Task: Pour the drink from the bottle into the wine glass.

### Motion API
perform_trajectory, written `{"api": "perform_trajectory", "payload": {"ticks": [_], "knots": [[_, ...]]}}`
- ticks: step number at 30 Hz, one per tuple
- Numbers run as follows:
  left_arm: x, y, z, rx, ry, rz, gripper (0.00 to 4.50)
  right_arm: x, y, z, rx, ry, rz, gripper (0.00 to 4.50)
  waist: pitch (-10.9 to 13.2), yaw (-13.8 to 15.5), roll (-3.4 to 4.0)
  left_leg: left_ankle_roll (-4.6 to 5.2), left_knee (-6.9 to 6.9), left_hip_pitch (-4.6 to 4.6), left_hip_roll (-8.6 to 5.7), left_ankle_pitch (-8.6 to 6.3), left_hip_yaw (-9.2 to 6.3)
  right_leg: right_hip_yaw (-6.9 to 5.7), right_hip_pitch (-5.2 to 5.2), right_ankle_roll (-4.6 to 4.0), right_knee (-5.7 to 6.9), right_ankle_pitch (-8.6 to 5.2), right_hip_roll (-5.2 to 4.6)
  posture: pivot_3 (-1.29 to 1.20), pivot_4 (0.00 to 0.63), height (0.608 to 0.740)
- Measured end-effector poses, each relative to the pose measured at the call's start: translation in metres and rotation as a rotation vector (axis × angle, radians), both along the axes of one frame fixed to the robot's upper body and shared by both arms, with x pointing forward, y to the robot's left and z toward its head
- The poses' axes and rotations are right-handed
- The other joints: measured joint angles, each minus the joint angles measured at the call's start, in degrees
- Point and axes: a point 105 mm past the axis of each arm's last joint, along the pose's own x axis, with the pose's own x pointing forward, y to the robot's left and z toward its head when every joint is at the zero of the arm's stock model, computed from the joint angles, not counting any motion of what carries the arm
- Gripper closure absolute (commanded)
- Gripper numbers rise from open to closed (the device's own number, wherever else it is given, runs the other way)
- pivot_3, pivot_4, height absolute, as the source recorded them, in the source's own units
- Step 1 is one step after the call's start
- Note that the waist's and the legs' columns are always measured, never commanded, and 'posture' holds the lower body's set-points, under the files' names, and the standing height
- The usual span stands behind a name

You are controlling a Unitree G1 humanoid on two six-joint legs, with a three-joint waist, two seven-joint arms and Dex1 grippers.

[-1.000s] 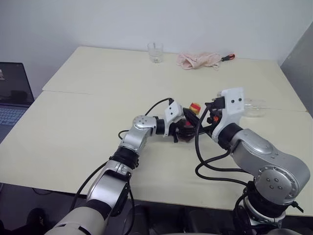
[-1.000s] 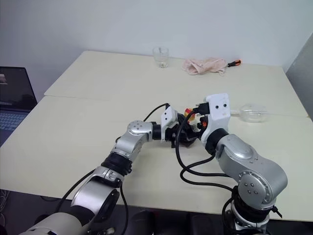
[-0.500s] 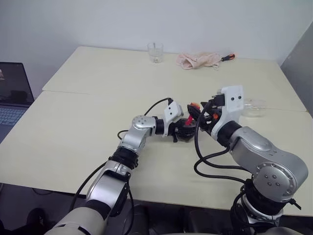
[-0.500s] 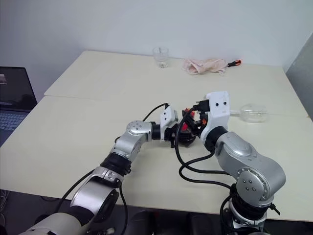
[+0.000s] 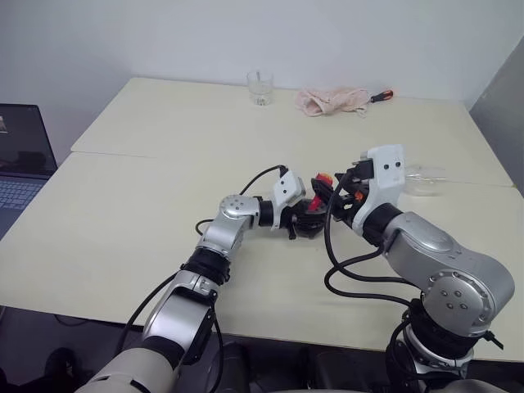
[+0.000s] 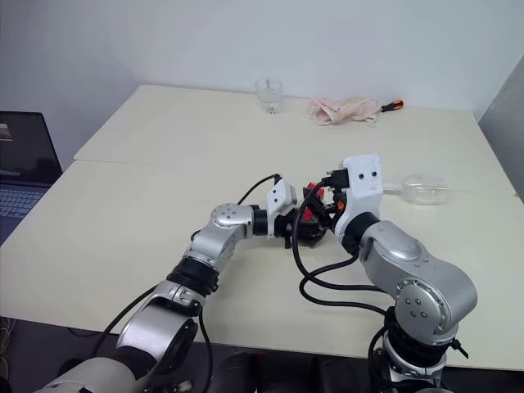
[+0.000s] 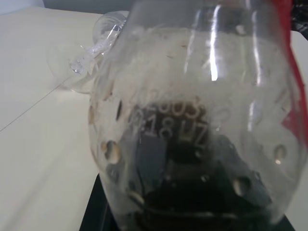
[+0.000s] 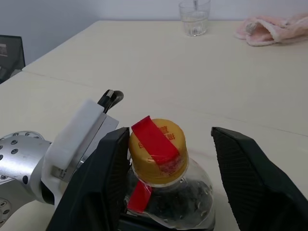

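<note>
- left pincer (image 6: 293, 228) clamped on the bottle (image 8: 166, 192), upright near the tabletop (image 5: 147, 205) middle;
- right pincer (image 8: 168, 159) fingers apart, flanking the yellow-red cap (image 8: 157, 146); one touches it;
- wine glass (image 6: 424, 189) lies toward the right edge.

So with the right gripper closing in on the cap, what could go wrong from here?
The right gripper has one finger against the yellow cap and the other standing well clear, so closing may shove the neck sideways.

The left gripper holds the bottle low on its body, so a twist could spin it in the grip.

The wine glass lies on its side; pouring must wait.
</note>
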Motion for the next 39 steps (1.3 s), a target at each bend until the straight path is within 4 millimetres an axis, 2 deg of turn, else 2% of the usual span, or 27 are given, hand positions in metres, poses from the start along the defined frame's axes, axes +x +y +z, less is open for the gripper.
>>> {"api": "perform_trajectory", "payload": {"ticks": [2,3,10,15,19,22,27,31,38,39], "knots": [[0.0,0.0,0.0,0.0,0.0,0.001,3.21,0.0,0.002,0.0,-0.002,-0.002,0.01,3.2,0.0,0.0,0.0,0.0,0.0,0.0,0.0,0.0,-0.01,-0.01,0.0,0.04,0.0,-0.02,0.0,0.0,0.15,0.74],[0.0,0.0,0.0,0.0,0.0,0.002,3.21,0.0,0.002,0.0,-0.002,-0.002,0.011,3.27,0.0,0.0,0.0,0.0,0.0,0.0,0.0,0.0,0.0,0.0,0.0,0.03,0.0,-0.02,0.0,0.0,0.15,0.74],[0.001,-0.001,0.001,-0.008,-0.003,0.012,3.21,0.004,-0.001,0.004,-0.053,-0.018,0.074,3.27,0.0,0.0,0.0,0.0,0.0,0.0,-0.03,0.0,0.01,0.0,0.0,0.04,-0.01,-0.02,-0.02,0.0,0.15,0.74],[-0.002,-0.003,0.003,-0.012,-0.011,-0.01,3.23,0.007,-0.013,0.007,-0.144,-0.05,0.39,3.27,0.0,0.0,-0.01,0.03,-0.08,0.01,-0.26,-0.02,-0.01,-0.05,0.03,0.05,-0.14,-0.02,-0.08,0.0,0.15,0.74],[-0.003,-0.005,0.005,-0.017,-0.017,-0.022,3.24,0.023,-0.023,0.01,-0.182,-0.061,0.668,3.27,0.1,-0.2,0.02,0.07,-0.1,0.06,-0.54,-0.04,-0.17,0.06,0.01,0.05,-0.13,-0.01,-0.07,0.0,0.15,0.74],[-0.003,-0.005,0.006,-0.019,-0.017,-0.011,3.24,0.034,-0.024,0.012,-0.284,-0.096,0.837,3.27,0.1,-0.5,0.06,0.08,-0.16,0.1,-0.57,-0.04,-0.2,0.07,-0.01,0.06,-0.13,-0.02,-0.04,0.0,0.15,0.74],[-0.006,-0.003,0.001,-0.012,-0.002,-0.001,3.25,0.041,-0.025,0.01,-0.359,-0.113,1.036,3.27,0.1,-0.1,0.08,0.07,-0.18,0.07,-0.57,-0.04,-0.17,0.08,-0.01,-0.13,-0.2,0.08,-0.08,0.0,0.15,0.74],[-0.006,0.0,0.0,-0.009,0.001,0.028,3.26,0.045,-0.024,0.009,-0.367,-0.136,1.08,3.27,0.1,0.2,0.09,0.06,-0.16,0.05,-0.58,-0.03,-0.17,0.11,-0.01,-0.13,-0.24,0.08,-0.16,0.0,0.15,0.74],[-0.009,0.001,0.0,-0.006,0.0,0.029,3.26,0.04,-0.024,0.01,-0.381,-0.126,1.089,3.27,0.2,0.2,0.12,0.06,-0.07,0.06,-0.58,-0.03,-0.17,0.1,-0.01,-0.13,-0.08,0.08,-0.19,0.0,0.15,0.74],[-0.01,0.0,0.001,-0.007,0.0,0.025,3.26,0.039,-0.024,0.011,-0.369,-0.109,1.082,2.92,0.2,0.2,0.14,0.06,-0.03,0.06,-0.58,-0.03,-0.17,0.1,-0.01,-0.13,-0.04,0.08,-0.19,0.0,0.15,0.74]]}}
